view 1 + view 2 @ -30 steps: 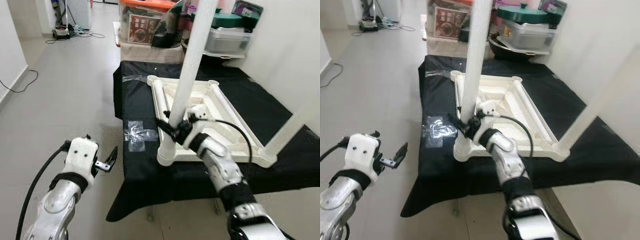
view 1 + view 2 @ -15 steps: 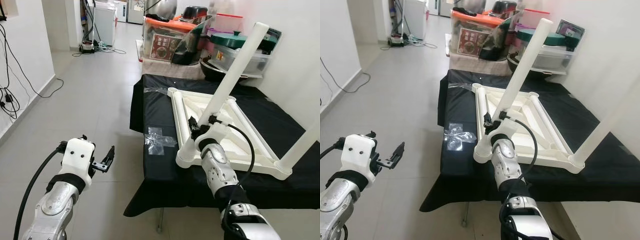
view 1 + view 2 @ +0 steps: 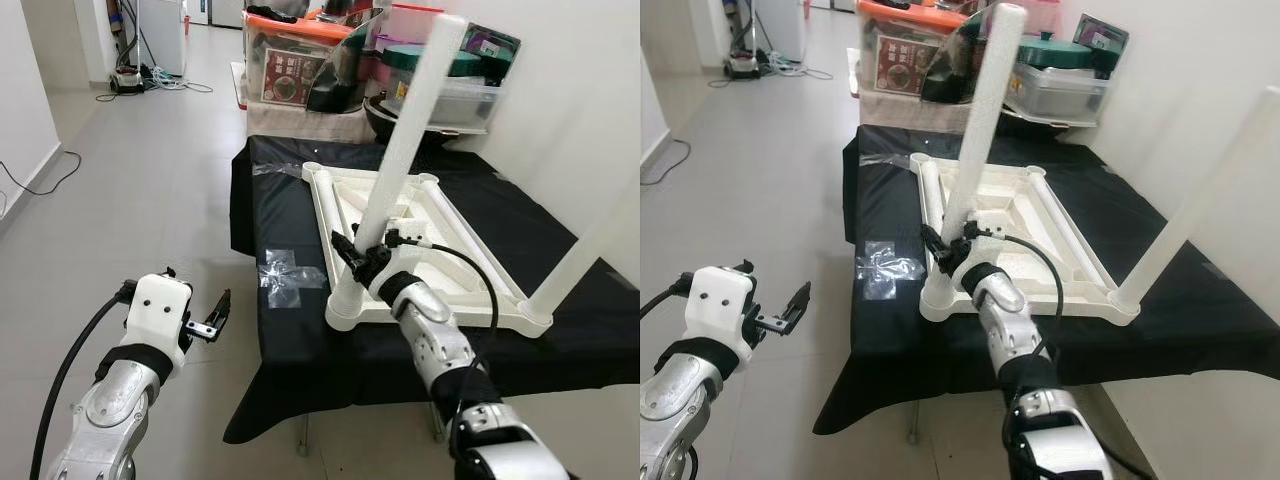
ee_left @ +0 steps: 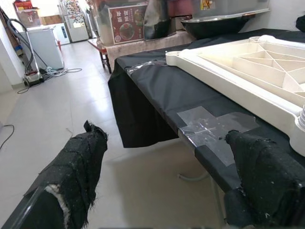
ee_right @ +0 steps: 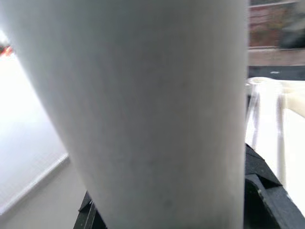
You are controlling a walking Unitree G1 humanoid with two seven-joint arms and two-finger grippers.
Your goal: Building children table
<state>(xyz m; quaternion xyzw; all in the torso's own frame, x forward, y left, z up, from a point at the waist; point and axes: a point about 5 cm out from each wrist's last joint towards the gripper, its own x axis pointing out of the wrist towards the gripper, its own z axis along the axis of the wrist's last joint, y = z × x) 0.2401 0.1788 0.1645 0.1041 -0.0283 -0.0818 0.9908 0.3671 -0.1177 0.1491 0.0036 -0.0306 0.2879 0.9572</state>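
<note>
In the left eye view, the white children's table top (image 3: 420,225) lies upside down on the black-draped surface (image 3: 560,250). The right claw (image 3: 362,262) pinches a white leg (image 3: 400,150) low down, just above the near-left corner socket (image 3: 345,305), where the leg stands tilted. A second leg (image 3: 585,250) already rises from the near-right corner. The two far corners look bare, so by my judgement roughly half the legs are left.

The right eye view gives the same layout; the left claw (image 3: 792,308) hovers over the floor, well apart from the surface.

In the left wrist view, its fingers (image 4: 78,167) are spread with nothing between them, facing clear tape (image 4: 209,126) on the cloth.

In the right wrist view, the leg sits directly against the claw.
</note>
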